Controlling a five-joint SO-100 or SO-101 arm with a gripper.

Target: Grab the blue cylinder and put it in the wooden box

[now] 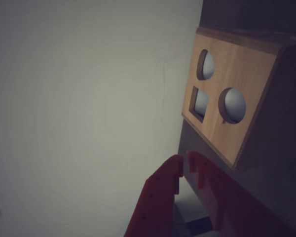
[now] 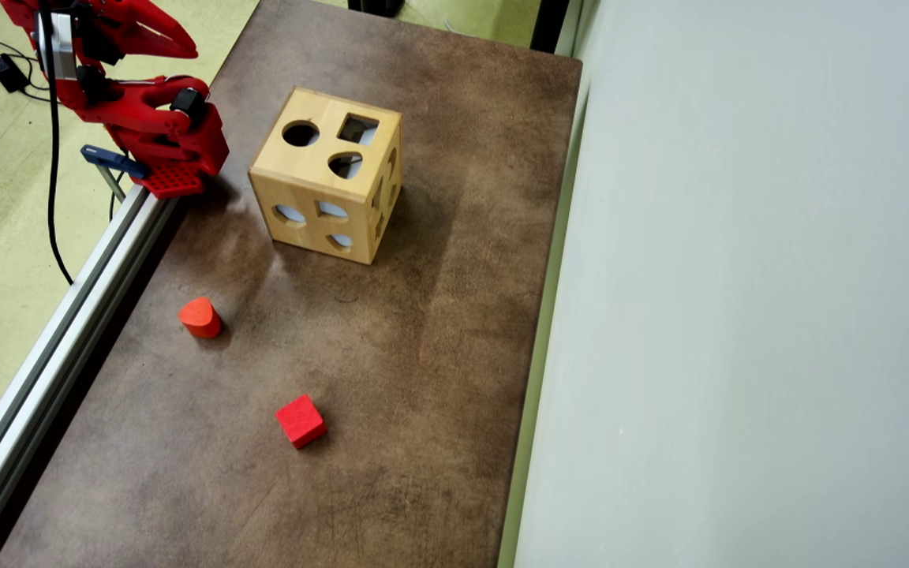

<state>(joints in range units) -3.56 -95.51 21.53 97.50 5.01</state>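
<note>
Two red gripper [image 1: 184, 162] fingers are nearly touching, holding nothing. Big light-wood box [image 2: 327, 186] (with shaped holes) is sitting on the brown table [image 2: 391, 442]. Blue cylinder is not showing anywhere.

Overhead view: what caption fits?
Red arm folded beside wooden box; orange-red block and red cube lie on brown table.
</note>
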